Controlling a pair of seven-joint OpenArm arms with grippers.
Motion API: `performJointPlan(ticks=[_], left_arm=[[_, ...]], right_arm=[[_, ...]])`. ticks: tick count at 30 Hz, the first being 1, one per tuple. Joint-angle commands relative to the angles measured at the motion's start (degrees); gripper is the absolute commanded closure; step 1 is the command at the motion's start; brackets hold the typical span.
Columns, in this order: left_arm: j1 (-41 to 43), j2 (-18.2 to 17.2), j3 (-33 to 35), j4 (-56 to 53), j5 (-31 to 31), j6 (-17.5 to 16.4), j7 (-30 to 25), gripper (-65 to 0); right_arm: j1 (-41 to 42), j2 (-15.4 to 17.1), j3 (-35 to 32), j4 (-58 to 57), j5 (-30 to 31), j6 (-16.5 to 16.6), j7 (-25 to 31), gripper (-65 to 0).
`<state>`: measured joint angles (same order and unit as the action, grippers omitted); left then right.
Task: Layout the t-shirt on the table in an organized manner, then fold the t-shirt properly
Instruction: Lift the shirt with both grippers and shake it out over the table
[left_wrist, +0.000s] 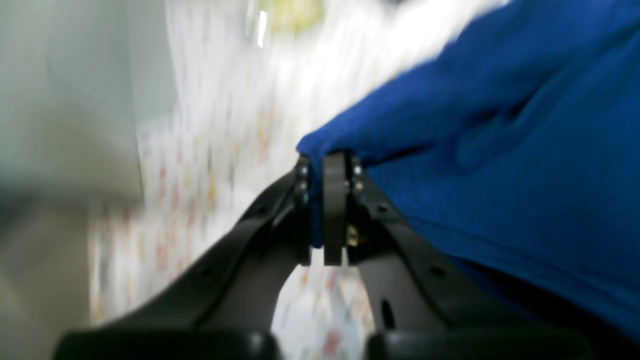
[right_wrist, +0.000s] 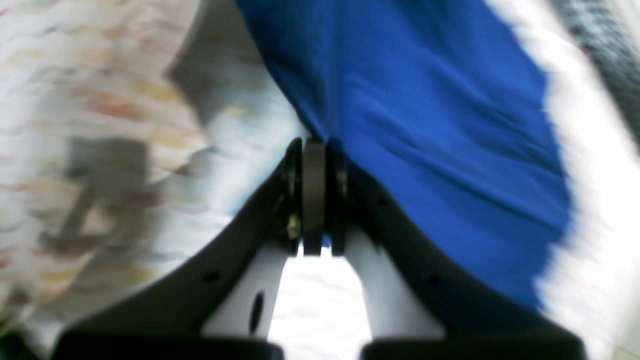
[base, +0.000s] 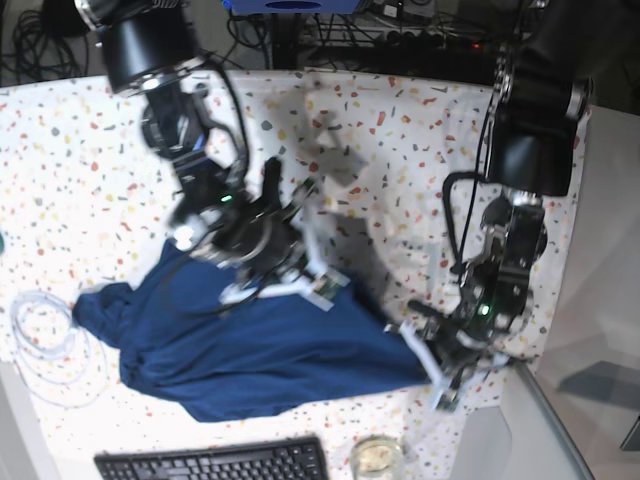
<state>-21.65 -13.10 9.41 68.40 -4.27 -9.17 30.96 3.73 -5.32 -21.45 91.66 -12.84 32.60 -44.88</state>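
The dark blue t-shirt (base: 260, 360) lies bunched across the front of the speckled table (base: 400, 130), stretched between both grippers. On the right of the base view, my left gripper (base: 418, 345) is shut on one end of the cloth. The left wrist view shows the t-shirt (left_wrist: 500, 150) pinched in the left gripper (left_wrist: 319, 170) above the blurred table (left_wrist: 225, 125). My right gripper (base: 305, 285) is shut on the shirt's upper edge near the middle. In the right wrist view the t-shirt (right_wrist: 425, 125) hangs from the right gripper (right_wrist: 320, 150).
A black keyboard (base: 215, 462) lies at the front edge with a small glass dish (base: 375, 455) beside it. A coiled white cable (base: 40, 340) sits at the front left. Bare grey surface (base: 600, 300) borders the table's right edge.
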Motion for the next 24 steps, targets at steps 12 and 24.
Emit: performJointPlan(ticks=[12,24], left_arm=[[7.9,-5.7,-2.5,0.7,-0.1,0.1,-1.8,0.0],[5.0,-7.2,-2.7,-4.0,-0.2,0.1,-1.8,-34.1]], right_arm=[[2.0,-2.2,-13.3,-15.4,0.2,-11.0,10.8,-0.6],[-4.7,0.1,-0.9,5.3,0.1,-11.2,6.9,-49.1]])
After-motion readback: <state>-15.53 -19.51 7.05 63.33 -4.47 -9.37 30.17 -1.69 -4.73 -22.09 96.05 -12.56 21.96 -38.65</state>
